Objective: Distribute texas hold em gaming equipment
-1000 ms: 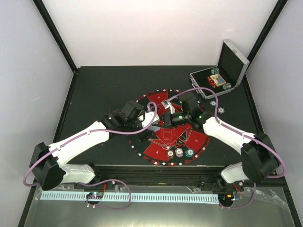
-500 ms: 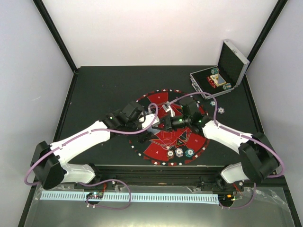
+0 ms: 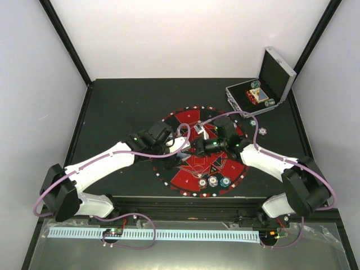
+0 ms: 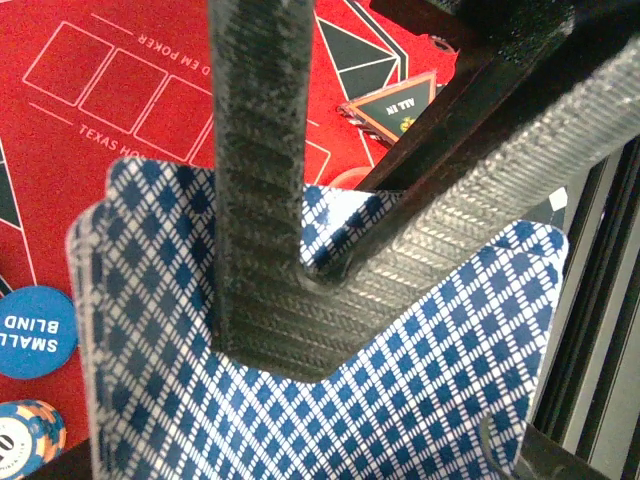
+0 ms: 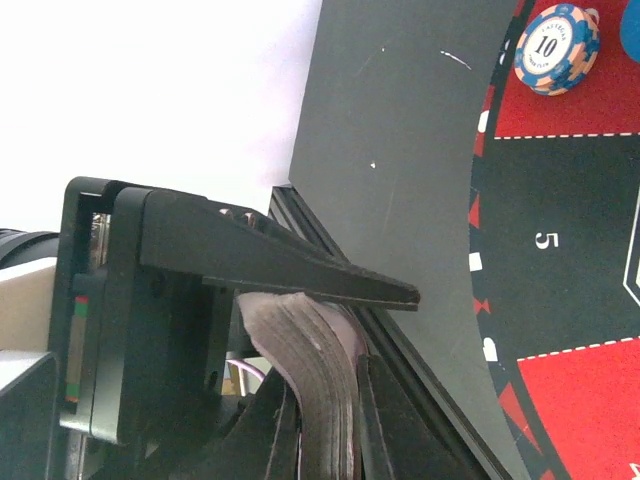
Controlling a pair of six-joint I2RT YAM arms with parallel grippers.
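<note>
Jaws narrowing on the left gripper (image 3: 182,146): they were spread wide a second ago, and now they pinch in on the deck (image 4: 420,380), whose blue-diamond backs fill the left wrist view behind the ribbed fingers (image 4: 258,180). The pinch has landed on the cards. Right gripper (image 5: 372,345) is clamped firmly on that same deck, the stack bowed between its fingers, held up over the middle of the mat (image 3: 185,119). Both grippers still sit nose to nose.

That reads as a hand-off, with the left about to peel cards off for dealing, so the distributing looks barely under way. Below the deck, the small blind disc (image 4: 35,330) and the all-in triangle (image 4: 392,105) lie on the mat. Chips (image 3: 214,181) wait at its near edge, with more in the case (image 3: 269,84) at far right.

Left arm stretches from its near-left base, forearm angled in rightward. Right arm mirrors it, elbow bent at near right.
</note>
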